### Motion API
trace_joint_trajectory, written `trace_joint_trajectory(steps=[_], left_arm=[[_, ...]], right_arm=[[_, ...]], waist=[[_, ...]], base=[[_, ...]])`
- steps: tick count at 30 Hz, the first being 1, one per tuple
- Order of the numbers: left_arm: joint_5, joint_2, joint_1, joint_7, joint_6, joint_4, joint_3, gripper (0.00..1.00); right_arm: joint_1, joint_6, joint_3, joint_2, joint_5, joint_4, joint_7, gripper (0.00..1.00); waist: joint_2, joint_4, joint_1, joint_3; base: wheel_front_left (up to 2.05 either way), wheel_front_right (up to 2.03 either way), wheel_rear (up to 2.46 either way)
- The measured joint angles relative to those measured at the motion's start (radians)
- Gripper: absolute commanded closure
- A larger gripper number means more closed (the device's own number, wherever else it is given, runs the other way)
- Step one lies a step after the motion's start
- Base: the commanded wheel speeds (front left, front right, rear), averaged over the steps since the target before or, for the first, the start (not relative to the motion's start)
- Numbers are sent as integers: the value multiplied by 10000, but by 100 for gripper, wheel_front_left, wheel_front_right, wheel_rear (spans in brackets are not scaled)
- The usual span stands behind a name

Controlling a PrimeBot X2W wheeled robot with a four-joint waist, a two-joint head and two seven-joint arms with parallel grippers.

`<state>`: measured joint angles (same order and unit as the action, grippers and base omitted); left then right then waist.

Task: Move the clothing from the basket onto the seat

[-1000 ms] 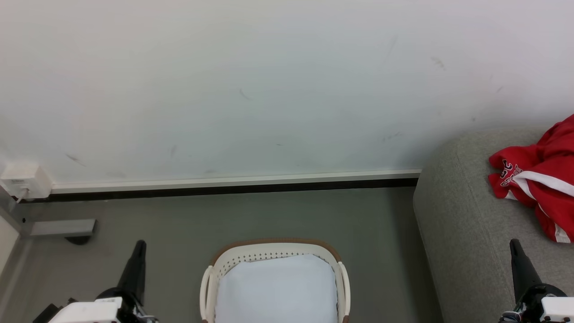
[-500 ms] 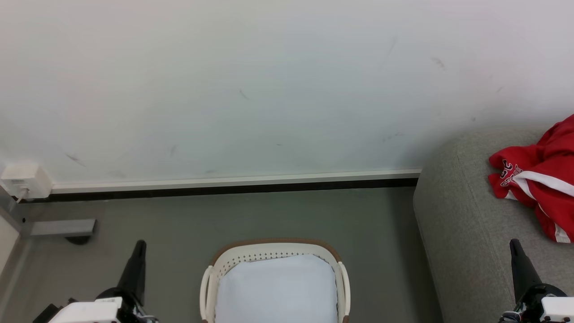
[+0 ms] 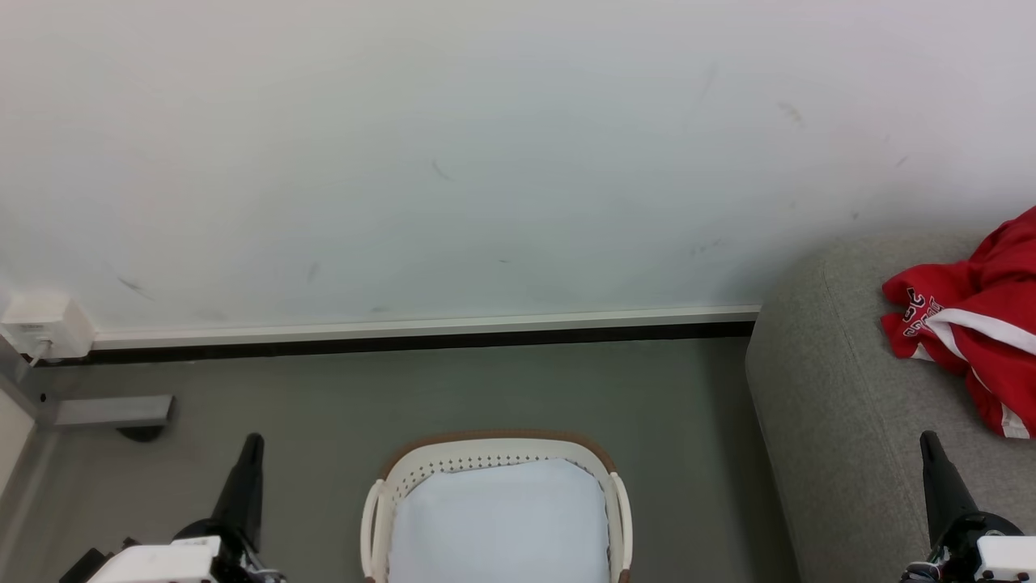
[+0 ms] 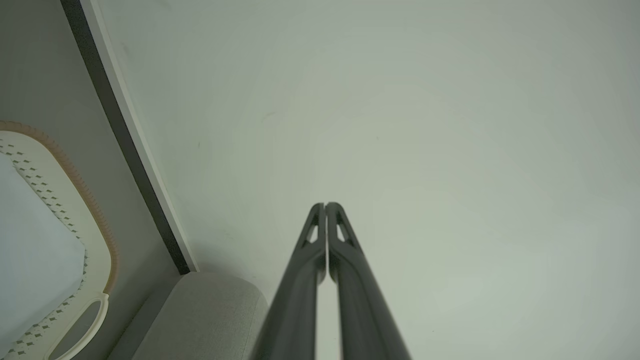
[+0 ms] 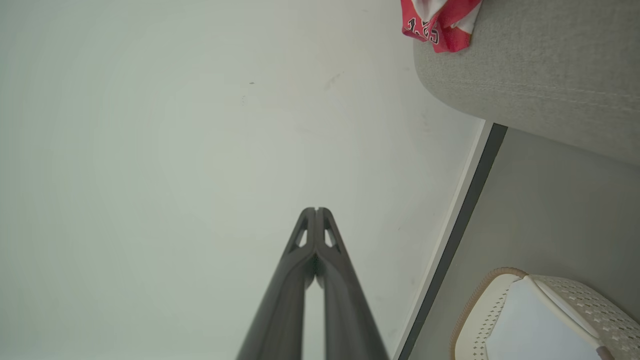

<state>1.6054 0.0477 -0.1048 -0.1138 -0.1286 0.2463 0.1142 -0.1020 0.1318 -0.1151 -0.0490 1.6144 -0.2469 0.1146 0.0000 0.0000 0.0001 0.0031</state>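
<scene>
Nothing has shifted since a second ago: both arms, the basket and the garment sit where they were. The clothing (image 3: 971,324), red with white stripe trim, lies crumpled on the grey seat (image 3: 842,405) at the right, near its back edge by the wall (image 3: 486,162). White lettering with a dark outline shows on a fold facing the basket; it is too small and creased to read. In the right wrist view the same fold of the clothing (image 5: 440,20) hangs just over the seat's rounded edge (image 5: 540,75), and the marks there look like numerals, though I cannot make them out.

The basket (image 3: 502,441) stands on the floor (image 3: 486,389) between the two arms, well apart from the seat, with its pale blue-white lining (image 3: 498,518) showing and no red cloth in it.

The left hand (image 3: 251,444) points up at the lower left, its fingers pressed together on nothing; the left wrist view shows the tips of the left hand (image 4: 325,205) meeting against the bare wall. The right hand (image 3: 928,439) rises in front of the seat, likewise closed and empty, its tips touching in the right wrist view (image 5: 316,210).

A small white box (image 3: 44,324) sits on the wall at far left; its label is illegible.
</scene>
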Motion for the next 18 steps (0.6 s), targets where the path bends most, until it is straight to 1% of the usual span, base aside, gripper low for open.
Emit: trace_joint_trajectory(steps=[18], left_arm=[[0, 0, 0, -2, 0, -2, 2, 100]], right_arm=[[0, 0, 0, 2, 0, 0, 0, 100]], waist=[[0, 0, 0, 0]], base=[[0, 0, 0]])
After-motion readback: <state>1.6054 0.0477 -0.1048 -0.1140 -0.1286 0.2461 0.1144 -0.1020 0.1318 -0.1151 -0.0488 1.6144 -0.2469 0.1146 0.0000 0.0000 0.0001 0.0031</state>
